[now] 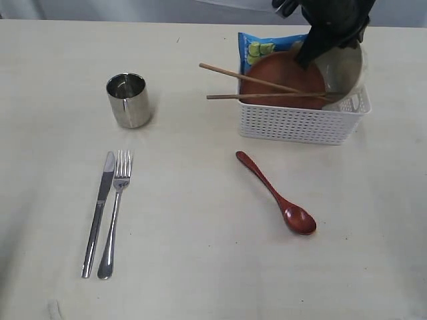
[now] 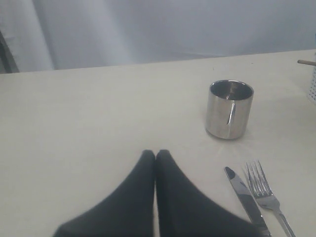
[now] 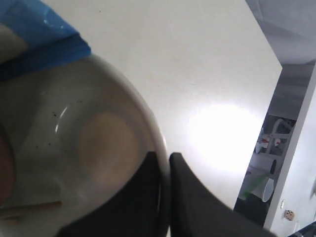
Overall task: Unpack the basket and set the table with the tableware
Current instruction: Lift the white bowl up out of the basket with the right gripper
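Right gripper (image 3: 163, 157): black fingers pinching the rim of the white bowl (image 3: 98, 143), one finger inside the rim and one outside.
Left gripper (image 2: 156, 155): fingers pressed together with nothing between them, held up well away from the cup.
Bowl: tilted on edge at the right end of the basket (image 1: 300, 123), its open side facing the plate.
Basket: white lattice plastic, at the far right of the table.
Plate (image 1: 280, 73): round and brown, leaning inside the basket in front of a blue snack packet (image 1: 263, 47).
Chopsticks (image 1: 267, 96): two wooden sticks lying across the plate, their ends jutting out past the basket's left rim (whether their other ends touch the bowl cannot be told).
Spoon (image 1: 273, 192): reddish-brown wood, flat on the table in front of the basket, lying at a slant.
Cup (image 1: 128, 100): steel, upright, well to the left of the basket.
Knife (image 1: 99, 213) and fork (image 1: 112, 220): side by side in front of the cup, knife on the left.
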Controlling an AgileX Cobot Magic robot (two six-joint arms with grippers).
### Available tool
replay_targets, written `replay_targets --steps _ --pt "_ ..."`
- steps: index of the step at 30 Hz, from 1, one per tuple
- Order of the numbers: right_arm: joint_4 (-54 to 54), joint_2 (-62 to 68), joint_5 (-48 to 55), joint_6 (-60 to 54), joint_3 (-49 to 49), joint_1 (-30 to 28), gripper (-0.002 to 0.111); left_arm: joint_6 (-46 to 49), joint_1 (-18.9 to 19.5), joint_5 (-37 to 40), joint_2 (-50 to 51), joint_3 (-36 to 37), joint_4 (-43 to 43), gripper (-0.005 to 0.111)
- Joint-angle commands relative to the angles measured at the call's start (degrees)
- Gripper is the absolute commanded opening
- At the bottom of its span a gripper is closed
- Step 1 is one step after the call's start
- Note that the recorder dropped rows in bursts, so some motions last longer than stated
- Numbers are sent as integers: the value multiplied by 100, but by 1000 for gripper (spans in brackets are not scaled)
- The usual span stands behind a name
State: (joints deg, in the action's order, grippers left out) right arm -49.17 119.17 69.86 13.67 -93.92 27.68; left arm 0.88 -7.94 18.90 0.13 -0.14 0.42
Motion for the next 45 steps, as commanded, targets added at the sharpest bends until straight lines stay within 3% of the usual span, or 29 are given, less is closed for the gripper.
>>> replay_targets --steps 1,45 --pt "-355 -28 10 -18 7 -9 0 -26 -43 -50 -13 14 -9 0" --pt "-563 -247 10 -311 7 -20 0 -26 -43 -50 -13 14 -9 0"
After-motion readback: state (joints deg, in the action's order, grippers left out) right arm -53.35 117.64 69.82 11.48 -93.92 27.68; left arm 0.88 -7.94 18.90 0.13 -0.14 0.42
